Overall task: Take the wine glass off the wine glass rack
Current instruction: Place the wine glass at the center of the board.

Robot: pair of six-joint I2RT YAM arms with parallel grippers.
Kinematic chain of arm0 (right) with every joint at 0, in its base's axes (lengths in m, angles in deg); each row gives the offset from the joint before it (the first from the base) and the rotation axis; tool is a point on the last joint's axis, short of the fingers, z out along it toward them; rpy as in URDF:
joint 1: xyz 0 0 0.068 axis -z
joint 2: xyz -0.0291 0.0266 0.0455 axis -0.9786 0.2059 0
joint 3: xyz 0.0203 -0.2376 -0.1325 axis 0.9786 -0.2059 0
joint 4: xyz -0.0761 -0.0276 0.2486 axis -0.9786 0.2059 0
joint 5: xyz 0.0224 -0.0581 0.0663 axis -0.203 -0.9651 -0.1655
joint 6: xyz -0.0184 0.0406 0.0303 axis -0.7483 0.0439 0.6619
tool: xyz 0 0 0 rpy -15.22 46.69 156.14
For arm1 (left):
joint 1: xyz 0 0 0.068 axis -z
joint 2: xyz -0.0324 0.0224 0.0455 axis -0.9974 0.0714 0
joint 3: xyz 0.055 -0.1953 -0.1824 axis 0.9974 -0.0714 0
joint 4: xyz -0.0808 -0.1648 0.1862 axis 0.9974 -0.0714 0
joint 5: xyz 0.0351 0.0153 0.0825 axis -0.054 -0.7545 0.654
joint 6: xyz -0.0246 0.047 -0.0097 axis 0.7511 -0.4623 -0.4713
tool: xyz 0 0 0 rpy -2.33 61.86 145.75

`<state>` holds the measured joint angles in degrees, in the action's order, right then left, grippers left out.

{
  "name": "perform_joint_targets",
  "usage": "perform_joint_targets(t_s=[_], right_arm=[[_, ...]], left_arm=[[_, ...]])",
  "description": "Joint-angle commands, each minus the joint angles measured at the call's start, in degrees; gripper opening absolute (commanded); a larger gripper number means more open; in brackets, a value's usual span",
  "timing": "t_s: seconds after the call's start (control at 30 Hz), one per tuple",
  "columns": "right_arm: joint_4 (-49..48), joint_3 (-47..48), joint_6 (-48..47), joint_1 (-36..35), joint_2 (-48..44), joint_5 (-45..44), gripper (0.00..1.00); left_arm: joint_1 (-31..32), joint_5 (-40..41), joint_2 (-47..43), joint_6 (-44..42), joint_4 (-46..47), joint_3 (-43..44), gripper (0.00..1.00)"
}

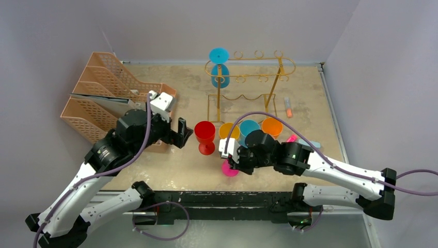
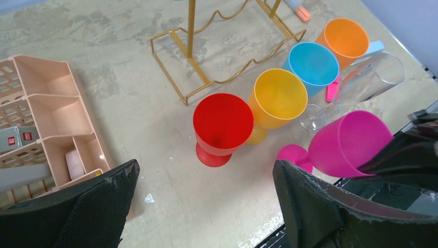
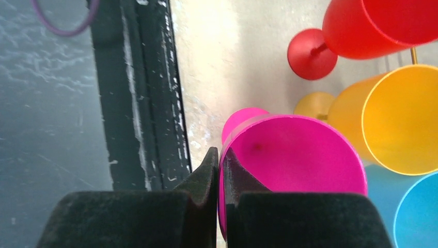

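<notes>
Wine glass [image 1: 219,67], blue, hangs upside down from the left end of the rack's top rail, foot uppermost, at the far side of your bench [image 1: 170,165]. Your two arms reach in from the near edge. At far left sit the peach mesh file trays [image 1: 98,98], with papers in them. The wine glass rack [image 1: 253,77], thin gold wire with curled hooks along the top, stands centre-back; its other hooks are bare. In front of it a row of plastic glasses stands upright on the bench: the red glass [image 1: 205,135] nearest your left arm, then the yellow glass [image 1: 229,130], a second blue glass [image 1: 249,128] and the orange glass [image 1: 271,126]. Your left tool [image 2: 206,206] hangs just left of the red glass with its jaws spread wide and nothing between them. Your right tool [image 3: 219,155] is clenched on the rim of the pink glass [image 3: 289,165], one finger inside the bowl and one outside; the glass is tipped over, its foot low by the bench's near edge. A clear glass [image 2: 379,77] lies tilted beside the orange one. A marker [image 1: 288,107] with an orange cap rests right of the rack.
</notes>
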<state>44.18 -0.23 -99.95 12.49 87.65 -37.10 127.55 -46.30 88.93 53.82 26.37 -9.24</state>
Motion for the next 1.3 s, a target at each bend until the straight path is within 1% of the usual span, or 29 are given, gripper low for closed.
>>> perform_joint_targets(t_s=[0.0, 0.2, 0.33, 0.4, 0.57, 0.8, 0.93, 1.03, 1.17, 1.27], right_arm=[[-5.81, -3.06, -3.52, -0.55, -0.79, -6.53, 0.00], [-10.48, -7.70, -2.71, -0.64, 1.48, -11.05, 0.00], [-15.08, -11.50, -2.43, -0.61, -0.24, -13.73, 0.00], [-15.32, -12.68, -2.53, -0.64, -1.16, -15.17, 0.00], [-12.75, -13.29, -2.49, -0.64, -2.94, -15.29, 0.00], [-8.90, -11.58, -2.14, -0.62, -5.04, -12.46, 0.00], [-6.34, -9.18, -0.90, -0.62, -4.13, -10.83, 0.01], [-2.36, -5.84, 0.06, -0.64, -1.91, -8.75, 0.04], [-0.06, -3.86, 0.39, -0.62, 0.95, -10.47, 0.05], [-0.35, -4.67, 0.37, -0.58, 1.33, -10.57, 0.06]], left_arm=[[-0.08, -0.06, -1.91, 0.89, -0.23, -0.06, 1.00], [-0.05, 0.92, -1.49, 0.74, -2.79, 0.81, 1.00], [-0.07, 0.61, -1.67, 0.96, -2.35, 0.98, 1.00], [-0.08, 0.46, -1.48, 0.87, -2.70, 1.29, 1.00], [-0.08, 0.02, -0.85, 1.21, -3.20, 1.40, 1.00], [-0.08, -0.58, -0.76, 1.57, -3.19, 1.48, 1.00], [-0.07, -0.69, -0.79, 1.73, -3.23, 1.64, 1.00], [-0.08, -1.07, -0.77, 1.84, -3.50, 1.86, 1.00], [-0.07, -1.46, -0.82, 1.84, -3.92, 2.43, 1.00], [-0.05, -1.48, -1.14, 2.01, -4.15, 2.59, 1.00]])
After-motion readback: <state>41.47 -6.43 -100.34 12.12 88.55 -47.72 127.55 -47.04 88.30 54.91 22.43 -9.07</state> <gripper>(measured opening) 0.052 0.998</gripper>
